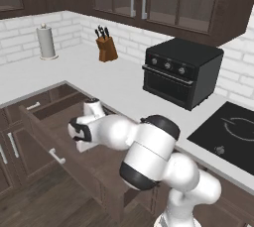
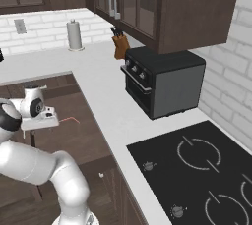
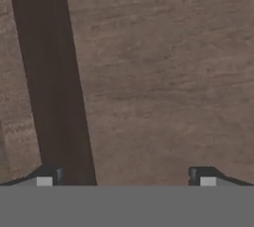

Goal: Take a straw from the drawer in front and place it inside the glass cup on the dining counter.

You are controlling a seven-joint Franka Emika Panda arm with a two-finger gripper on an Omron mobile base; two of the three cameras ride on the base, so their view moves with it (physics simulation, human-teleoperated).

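Left base view: drawer (image 1: 47, 122) pulled out beneath the white worktop (image 1: 89, 75), with the white arm bent down over its interior. Right base view: straw (image 2: 70, 119), a thin red-pink line, lies on the drawer floor just beside the hand, toward the worktop edge. Hand view: gripper (image 3: 125, 177) with its two dark fingertips (image 3: 49, 175) spread wide and holding nothing, above brown wood crossed by a darker band.
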